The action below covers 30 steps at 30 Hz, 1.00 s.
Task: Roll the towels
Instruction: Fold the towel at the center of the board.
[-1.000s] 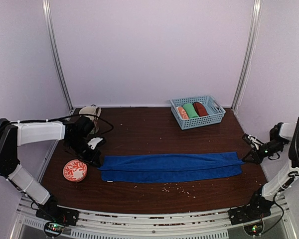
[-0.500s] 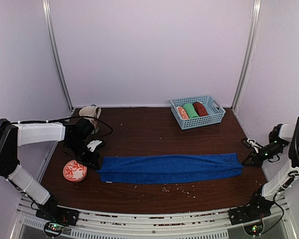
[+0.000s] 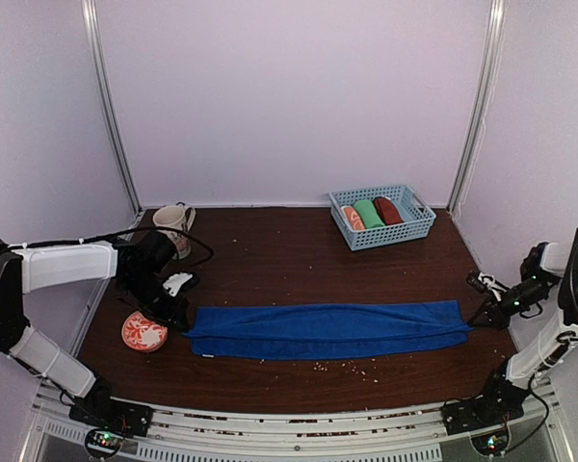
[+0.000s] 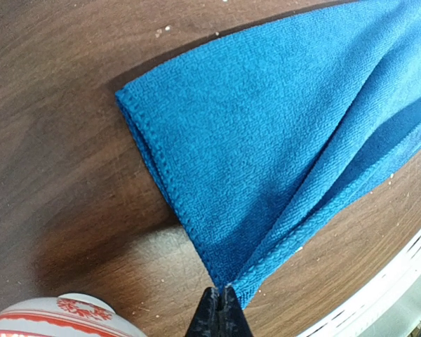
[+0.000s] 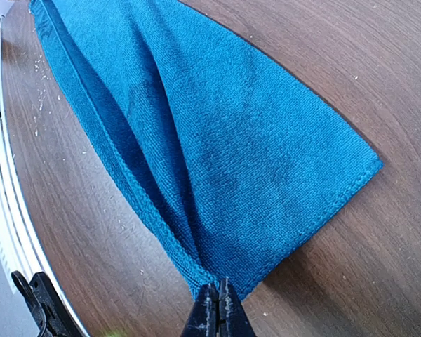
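The royal blue towel [image 3: 328, 329] lies stretched in a long folded strip across the table, left to right. My left gripper [image 3: 181, 321] is shut on its left near corner; the left wrist view has the closed tips [image 4: 221, 300] pinching the towel [image 4: 266, 133] where two hems meet. My right gripper [image 3: 477, 317] is shut on the right near corner, and in the right wrist view its tips [image 5: 218, 293] pinch the towel [image 5: 217, 147] the same way. A rust-brown rolled towel [image 3: 388, 210] lies in the basket.
A light blue basket [image 3: 416, 223] at the back right also holds a green roll [image 3: 369, 213] and an orange-and-white roll [image 3: 352, 218]. A mug [image 3: 173, 219] stands at the back left. A red-and-white patterned bowl [image 3: 144, 331] sits by the left gripper. Crumbs dot the wood.
Both grippers have drawn the blue towel a little toward the near edge of the table, still stretched between them. The left arm has pulled back slightly to the left.
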### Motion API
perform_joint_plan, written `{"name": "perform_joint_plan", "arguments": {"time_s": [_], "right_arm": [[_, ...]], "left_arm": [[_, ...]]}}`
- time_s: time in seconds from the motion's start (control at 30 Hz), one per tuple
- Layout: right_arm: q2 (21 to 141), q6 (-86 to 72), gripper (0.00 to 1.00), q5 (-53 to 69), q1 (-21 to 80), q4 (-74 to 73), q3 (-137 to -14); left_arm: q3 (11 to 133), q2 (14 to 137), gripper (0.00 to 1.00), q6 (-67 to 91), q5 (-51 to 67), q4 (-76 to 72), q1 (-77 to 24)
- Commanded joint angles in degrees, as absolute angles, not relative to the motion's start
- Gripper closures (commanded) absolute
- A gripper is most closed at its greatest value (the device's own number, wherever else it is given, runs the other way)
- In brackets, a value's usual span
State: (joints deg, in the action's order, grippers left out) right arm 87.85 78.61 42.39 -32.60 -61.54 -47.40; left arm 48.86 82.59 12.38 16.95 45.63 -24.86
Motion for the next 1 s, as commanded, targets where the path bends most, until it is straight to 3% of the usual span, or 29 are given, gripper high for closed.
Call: {"name": "perform_joint_plan", "arguments": {"time_s": [0.0,0.37,0.53,0.7,0.97], "right_arm": [[85.5,80.7,1.00,41.7,-34.1,-63.4,-47.1],[86.3,86.8,1.00,40.8,-36.9,-69.1,-47.9],[84.7,86.0,0.85,38.0,-36.8,-64.8,-44.3],[82.4,86.1,0.73,37.5,-36.9,-70.7,-48.5],[73.6,79.9,0.66,45.6,-36.8,-75.1,-62.2]], "left_arm": [[47.8,81.5,1.00,13.1,17.4,46.6,-24.9],[48.3,79.0,1.00,12.7,21.8,49.0,-25.0],[46.9,80.1,1.00,13.2,23.1,50.2,-25.0],[53.1,79.1,0.71,12.6,21.7,55.5,-25.1],[68.0,85.8,0.69,12.1,14.2,55.5,-24.9]]}}
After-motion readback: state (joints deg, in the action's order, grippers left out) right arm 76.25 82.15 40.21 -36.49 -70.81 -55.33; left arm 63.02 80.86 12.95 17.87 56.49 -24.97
